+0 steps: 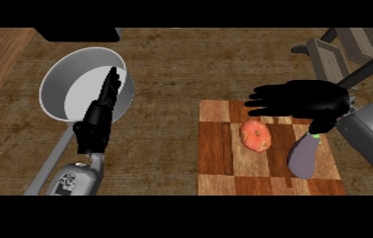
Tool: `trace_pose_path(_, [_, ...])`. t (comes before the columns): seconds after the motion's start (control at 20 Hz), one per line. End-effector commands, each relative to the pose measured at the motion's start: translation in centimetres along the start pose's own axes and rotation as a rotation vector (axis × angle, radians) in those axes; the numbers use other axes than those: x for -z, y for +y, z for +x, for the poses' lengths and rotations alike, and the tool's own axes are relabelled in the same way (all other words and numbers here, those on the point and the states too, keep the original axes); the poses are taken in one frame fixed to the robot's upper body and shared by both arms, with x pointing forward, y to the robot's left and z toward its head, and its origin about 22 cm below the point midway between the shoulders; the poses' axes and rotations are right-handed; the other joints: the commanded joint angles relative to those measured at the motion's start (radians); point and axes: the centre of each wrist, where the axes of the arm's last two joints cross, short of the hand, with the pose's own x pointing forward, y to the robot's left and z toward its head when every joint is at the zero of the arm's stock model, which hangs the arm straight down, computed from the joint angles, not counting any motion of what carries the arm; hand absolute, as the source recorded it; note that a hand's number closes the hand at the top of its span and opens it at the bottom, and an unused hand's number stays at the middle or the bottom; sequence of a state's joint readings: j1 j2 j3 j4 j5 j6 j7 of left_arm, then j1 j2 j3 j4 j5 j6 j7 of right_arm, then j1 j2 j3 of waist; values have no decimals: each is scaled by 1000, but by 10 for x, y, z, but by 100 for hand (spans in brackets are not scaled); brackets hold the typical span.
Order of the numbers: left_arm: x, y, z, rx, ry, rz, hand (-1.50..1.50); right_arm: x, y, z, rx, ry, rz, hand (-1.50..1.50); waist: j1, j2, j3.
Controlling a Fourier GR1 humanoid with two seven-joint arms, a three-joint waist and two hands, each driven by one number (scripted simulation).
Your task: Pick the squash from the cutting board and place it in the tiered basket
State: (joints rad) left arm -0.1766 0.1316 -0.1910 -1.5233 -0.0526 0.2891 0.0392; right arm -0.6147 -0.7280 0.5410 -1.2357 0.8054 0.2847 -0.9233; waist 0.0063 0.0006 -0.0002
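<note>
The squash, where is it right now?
In the head view the orange squash lies on the cutting board at right, just below the open right robot hand, with an eggplant to its right.

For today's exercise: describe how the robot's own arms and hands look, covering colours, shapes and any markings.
Both hands are black, with slender fingers and a thumb: left hand, right hand. The left forearm is a light grey casing with dark markings. The right forearm is darker grey and rounded. No cables show.

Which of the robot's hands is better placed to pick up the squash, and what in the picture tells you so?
Probably the right hand: it hovers open over the cutting board, just above the squash. The left hand is over the pan, away from the board.
</note>
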Motion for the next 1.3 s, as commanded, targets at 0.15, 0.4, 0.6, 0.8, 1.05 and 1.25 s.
trace_pose_path(0.15, [-18, 11, -3, 6, 8, -13, 0, 11, -5, -1, 84, -58, 66, -150, 4, -1, 0])
trace_pose_path(0.4, [-4, 3, 3, 0, 13, -5, 0, 16, 1, 5, 71, -79, 88, -150, -3, -1, 0])
trace_pose_path(0.6, [4, 11, -3, 3, 4, 11, 0, 34, 28, 15, 56, -44, 99, -150, -5, -1, 0])
trace_pose_path(0.8, [-2, -15, 3, -10, 9, 0, 0, 42, 24, -3, 83, -57, 94, -150, 3, 1, 0])
trace_pose_path(1.05, [0, -2, -6, 1, 5, 2, 0, 34, 27, -4, 81, -59, 84, -150, -1, 1, 0])
trace_pose_path(1.25, [-8, 9, -4, 12, 4, 9, 0, 41, 23, -1, 84, -53, 103, -150, 0, -1, 0])
